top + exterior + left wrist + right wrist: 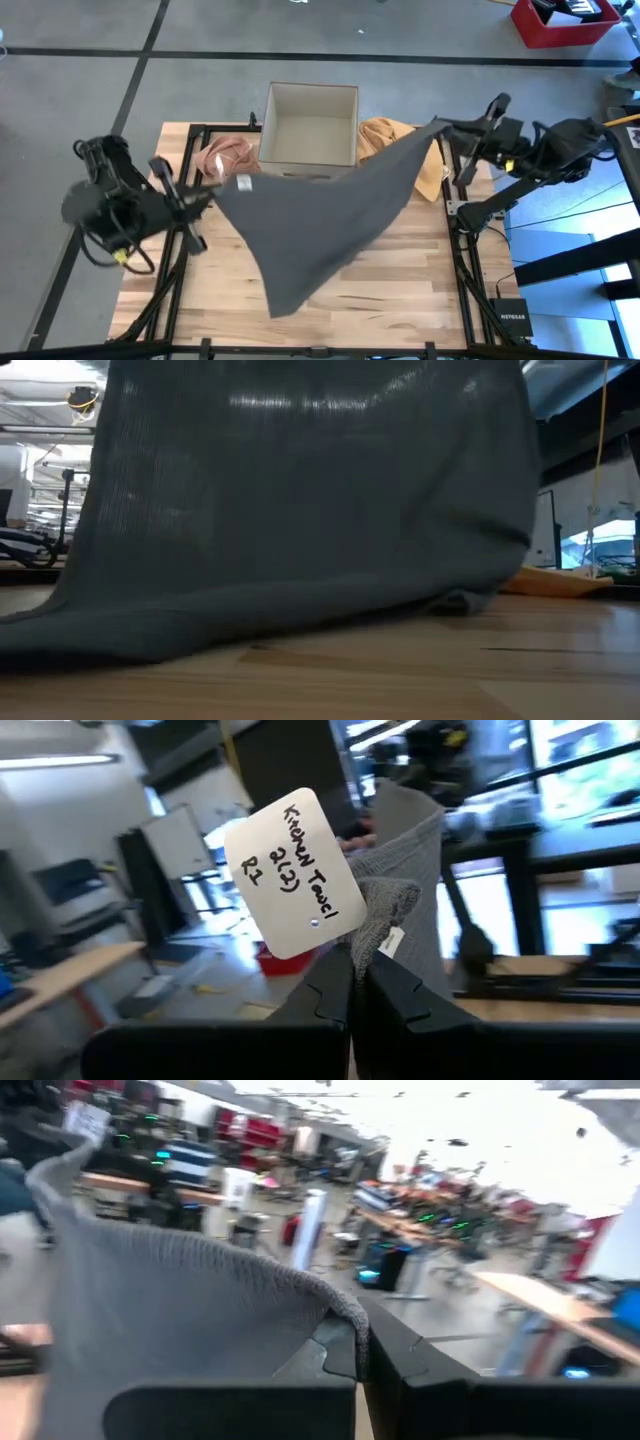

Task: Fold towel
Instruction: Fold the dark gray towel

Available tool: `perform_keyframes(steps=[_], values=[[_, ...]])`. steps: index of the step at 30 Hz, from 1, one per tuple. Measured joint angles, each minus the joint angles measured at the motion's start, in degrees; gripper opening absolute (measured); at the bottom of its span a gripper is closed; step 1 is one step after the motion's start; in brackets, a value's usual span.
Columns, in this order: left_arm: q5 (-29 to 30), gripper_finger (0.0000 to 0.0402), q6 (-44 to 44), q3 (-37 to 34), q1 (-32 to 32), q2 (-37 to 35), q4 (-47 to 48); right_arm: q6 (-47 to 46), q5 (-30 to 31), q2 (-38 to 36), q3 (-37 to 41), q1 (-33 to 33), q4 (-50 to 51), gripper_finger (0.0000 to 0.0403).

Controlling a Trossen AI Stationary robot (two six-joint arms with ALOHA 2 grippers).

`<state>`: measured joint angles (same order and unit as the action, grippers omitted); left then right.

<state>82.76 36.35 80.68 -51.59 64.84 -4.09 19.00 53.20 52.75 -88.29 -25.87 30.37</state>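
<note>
We see the grey kitchen towel (320, 215) suspended by two adjacent corners above the wooden table (400, 280), its free lower corner trailing onto the boards near the front edge. The left tool (205, 198) is pressed together on the corner that carries a white paper tag (297, 872); the right tool (445, 128) is likewise pinching the opposite upper corner, as its wrist view confirms with cloth (190, 1310) draped over the closed fingers.

The sag of the top edge between the two grips and the deep drape below suggest to us a soft, limp, light fabric with no stiffness of its own: it will follow gravity and swing with any quick motion. The knit looks textured rather than slick, so we judge a corner pinch secure, though thin hems can creep out of a narrow grip.

For folding, we regard the corners as the proper holds, since they define the edges to be matched. The low view shows the hem (250, 622) resting on the table.

Behind stand an open cardboard box (310, 130), a pink cloth (225, 157) and a yellow cloth (425, 165).
</note>
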Motion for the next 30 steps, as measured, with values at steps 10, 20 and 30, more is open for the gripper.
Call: perform_keyframes(steps=[10,20,30], values=[[-13.2,0.0005,25.3,0.0,4.3,-5.2,-28.3,14.8,4.3,0.0,0.0,0.0,-11.2,0.0005],[-12.8,0.0005,33.2,-0.6,8.1,-7.4,-28.4,14.0,6.9,0.0,1.2,0.0,-6.8,0.0004],[-11.6,0.0005,15.3,-0.6,10.0,-5.5,-9.4,2.3,8.6,0.0,3.3,0.0,3.4,0.0004]])
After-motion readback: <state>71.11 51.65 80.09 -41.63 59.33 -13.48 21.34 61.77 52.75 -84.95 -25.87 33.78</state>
